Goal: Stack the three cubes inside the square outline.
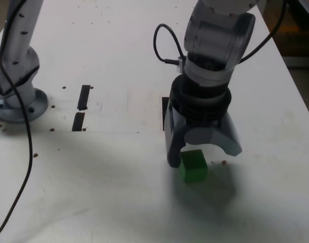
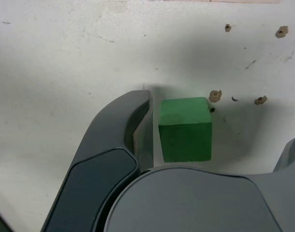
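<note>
Here the claw (image 1: 202, 154) stands spread wide astride the green cube (image 1: 193, 166), ungripped; closing on it comes next.

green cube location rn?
Green cube sits on the white table, lower centre-right in the exterior view, between the open gripper's jaws, nearer the jaw on that view's left.
</note>
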Tool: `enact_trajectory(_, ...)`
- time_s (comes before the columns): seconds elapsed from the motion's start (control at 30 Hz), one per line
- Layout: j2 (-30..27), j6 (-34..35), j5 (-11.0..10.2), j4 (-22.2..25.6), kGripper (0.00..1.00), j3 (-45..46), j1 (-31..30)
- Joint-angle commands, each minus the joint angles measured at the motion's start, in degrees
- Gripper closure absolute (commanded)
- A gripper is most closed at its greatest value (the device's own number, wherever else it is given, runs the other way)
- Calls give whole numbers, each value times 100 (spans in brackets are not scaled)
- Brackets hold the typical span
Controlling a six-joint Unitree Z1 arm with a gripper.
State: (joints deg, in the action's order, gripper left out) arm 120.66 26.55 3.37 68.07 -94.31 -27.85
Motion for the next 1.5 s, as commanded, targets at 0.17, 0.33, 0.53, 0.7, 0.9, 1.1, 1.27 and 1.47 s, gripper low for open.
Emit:
enact_trajectory(0.17, 108, 34, 138, -100, 1, 71, -27)
enact_trajectory(0.33, 215, 34, 218, -166, 1, 9, -59)
enact_trajectory(0.53, 279, 34, 269, -278, 1, 53, -62)
enact_trajectory(0.7, 333, 11, 368, -436, 4, 175, -62)
enact_trajectory(0.9, 380, -10, 520, -547, 13, 333, -62)
enact_trajectory(1.1, 396, -4, 568, -574, 35, 420, -62)
enact_trajectory(1.27, 385, 1, 452, -596, 64, 391, -68)
enact_trajectory(1.47, 277, 182, 133, -451, 81, 202, -172)
